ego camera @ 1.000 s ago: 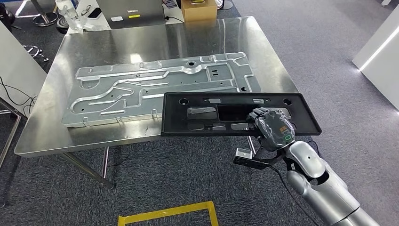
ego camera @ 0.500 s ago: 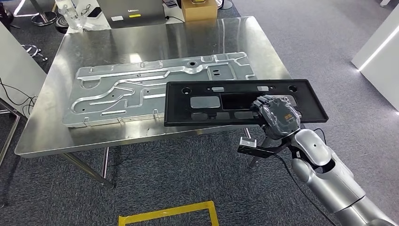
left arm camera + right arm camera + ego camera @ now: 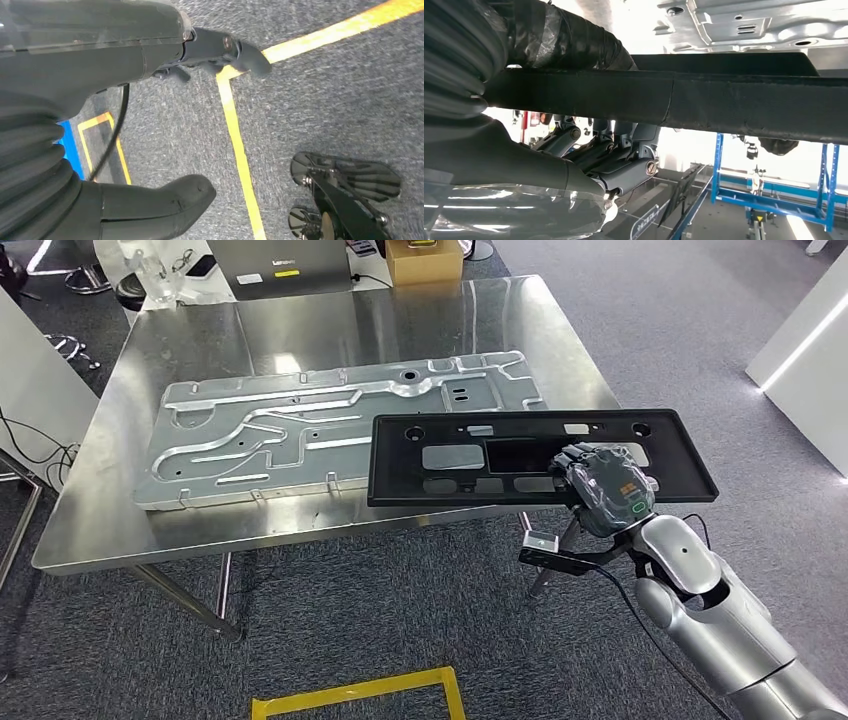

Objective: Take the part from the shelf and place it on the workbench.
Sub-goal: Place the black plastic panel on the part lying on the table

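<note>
While the right hand grips the black panel by its near edge, the panel hangs level over the steel table's front right corner, overlapping the silver plate lying there. Left hand hangs over carpet, fingers apart, holding nothing.

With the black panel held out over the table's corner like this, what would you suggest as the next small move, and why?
Probably carry the black panel a little further over the workbench. The right hand grips its near edge, and its right end overhangs the floor beyond the table, while its left end overlaps the silver stamped plate.
</note>
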Robot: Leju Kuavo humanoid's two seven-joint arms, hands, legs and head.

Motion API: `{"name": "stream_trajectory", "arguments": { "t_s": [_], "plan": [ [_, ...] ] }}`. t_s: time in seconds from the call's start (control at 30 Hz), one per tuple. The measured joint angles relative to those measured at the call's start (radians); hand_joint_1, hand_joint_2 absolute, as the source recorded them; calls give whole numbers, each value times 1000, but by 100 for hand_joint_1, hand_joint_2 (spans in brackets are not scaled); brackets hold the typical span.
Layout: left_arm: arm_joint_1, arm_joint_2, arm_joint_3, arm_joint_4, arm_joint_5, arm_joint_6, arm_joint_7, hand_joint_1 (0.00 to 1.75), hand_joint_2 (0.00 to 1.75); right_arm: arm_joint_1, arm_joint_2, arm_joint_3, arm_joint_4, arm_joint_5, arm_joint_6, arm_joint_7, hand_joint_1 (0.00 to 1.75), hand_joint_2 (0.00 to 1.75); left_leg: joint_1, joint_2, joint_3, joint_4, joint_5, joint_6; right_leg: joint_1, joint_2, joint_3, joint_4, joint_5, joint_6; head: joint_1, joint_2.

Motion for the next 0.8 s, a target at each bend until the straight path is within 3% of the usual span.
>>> {"name": "stream_trajectory", "arguments": {
  "t_s": [0.2, 0.33, 0.4, 0.47, 0.5, 0.53, 0.57, 0.67, 0.7, 0.8],
  "plan": [
    [-2, 9, -2, 4, -7, -9, 7, 0, 175, 10, 0, -8, -2, 0, 0, -7, 175, 175, -5, 0, -1, 4, -3, 6, -5, 0, 1, -1, -1, 6, 0, 0],
    [-3, 13, -7, 4, -8, -14, 14, 0, 175, 15, -3, -14, -8, 0, 0, -12, 175, 175, 0, 3, 10, -13, 2, 18, -3, -2, 4, 2, -7, 16, 0, 0],
    [-4, 13, -9, 5, -8, -16, 16, 0, 175, 16, -7, -17, -11, 0, 0, -15, 175, 175, 6, 7, 21, -30, 9, 24, -1, -12, -23, 66, -47, 19, 1, 0],
    [-4, 13, -11, 5, -8, -17, 17, 0, 175, 18, -8, -18, -12, 0, 0, -17, 175, 175, 5, 10, 22, -31, 9, 27, -1, -17, -86, 187, -105, 20, 0, 0],
    [-4, 13, -12, 5, -8, -17, 18, 0, 175, 21, -8, -19, -12, 0, 0, -17, 175, 175, 5, 11, 22, -30, 8, 26, -2, -18, -113, 234, -119, 21, 0, 0],
    [-4, 13, -14, 5, -7, -17, 18, 0, 175, 24, -8, -19, -12, 1, 0, -17, 175, 175, 4, 12, 22, -29, 7, 25, -3, -18, -124, 250, -114, 22, 0, 0],
    [-4, 13, -16, 5, -7, -17, 18, 0, 175, 26, -8, -19, -12, 1, 1, -18, 175, 175, 5, 12, 22, -27, 4, 23, -5, -18, -116, 226, -89, 23, 0, 0],
    [-5, 14, -21, 5, -7, -18, 18, 0, 175, 26, -8, -19, -12, 3, 2, -20, 175, 175, 6, 9, 21, -11, -8, 9, -6, -15, -29, 46, -2, 18, 0, 0],
    [-5, 15, -21, 5, -7, -18, 18, 0, 175, 26, -8, -19, -13, 3, 2, -20, 175, 175, 5, 8, 20, -7, -11, 4, -4, -14, -14, 14, 7, 14, 0, 0],
    [-5, 17, -23, 6, -7, -18, 17, 0, 175, 26, -8, -19, -13, 3, 4, -20, 175, 175, 5, 6, 18, -5, -16, -11, 0, -17, -10, 4, 8, -4, 0, 0]
  ]
}}
